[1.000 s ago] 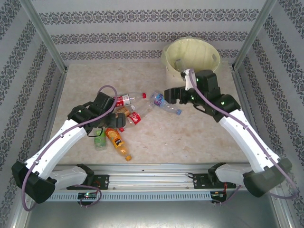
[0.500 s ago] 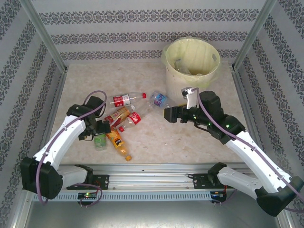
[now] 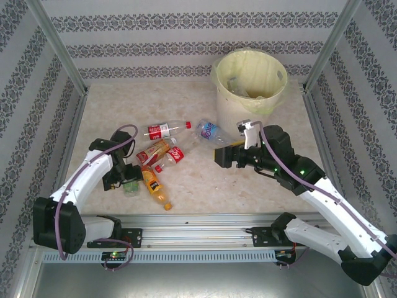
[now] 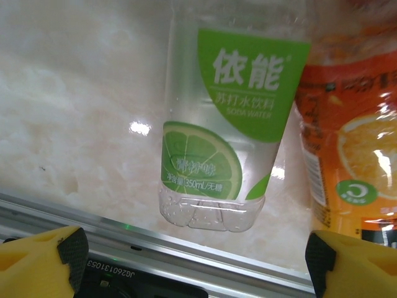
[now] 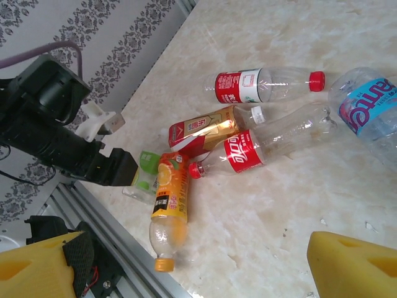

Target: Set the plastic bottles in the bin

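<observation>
Several plastic bottles lie left of centre: a green-labelled one [image 3: 131, 186] [image 4: 239, 118] [image 5: 144, 169], an orange one [image 3: 154, 184] [image 4: 353, 149] [image 5: 170, 198], a cola bottle [image 3: 174, 156] [image 5: 248, 152], a gold-and-red one [image 3: 153, 151] [image 5: 208, 128], a red-labelled one [image 3: 164, 131] [image 5: 260, 84] and a blue-labelled one [image 3: 209, 130] [image 5: 371, 104]. My left gripper [image 3: 124, 176] [image 4: 192, 264] [image 5: 110, 167] is open, low over the green-labelled bottle, whose base lies just ahead of the yellow fingertips [image 4: 37, 264]. My right gripper [image 3: 223, 156] [image 5: 192, 267] is open and holds nothing, over bare table below the bin [image 3: 222, 93].
The bin stands at the back right with some bottles inside it. A metal rail [image 3: 198, 225] [image 4: 186, 248] runs along the near edge, close to the green-labelled and orange bottles. Patterned walls close the left, back and right sides.
My left gripper swung toward the near edge and came down over the green-labelled bottle, its jaws narrowing slightly. My right gripper drew away from the bin toward the table's middle.
</observation>
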{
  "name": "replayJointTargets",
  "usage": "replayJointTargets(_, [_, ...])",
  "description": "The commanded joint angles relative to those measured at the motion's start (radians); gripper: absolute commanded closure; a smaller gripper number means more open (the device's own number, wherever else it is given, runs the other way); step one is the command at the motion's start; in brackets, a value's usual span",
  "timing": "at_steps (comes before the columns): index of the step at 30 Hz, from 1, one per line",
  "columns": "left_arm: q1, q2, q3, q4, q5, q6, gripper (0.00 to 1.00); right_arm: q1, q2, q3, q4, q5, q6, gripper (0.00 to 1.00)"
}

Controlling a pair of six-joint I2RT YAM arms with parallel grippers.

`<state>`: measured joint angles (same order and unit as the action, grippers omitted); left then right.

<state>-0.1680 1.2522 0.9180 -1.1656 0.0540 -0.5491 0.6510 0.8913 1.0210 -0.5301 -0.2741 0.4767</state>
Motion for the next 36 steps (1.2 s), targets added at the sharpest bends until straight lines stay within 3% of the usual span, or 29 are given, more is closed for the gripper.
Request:
replayJointTargets(1, [0.013,0.004,-0.028,0.009,0.025,0.038,0.09,0.012,-0.025,-0.024,-0.005,0.031,0.020,0.10])
replayJointTargets(36, [0.030,0.205,-0.070,0.128,0.074,0.067,0.24,0.015,-0.091,-0.101,0.001,0.058,0.031,0.10])
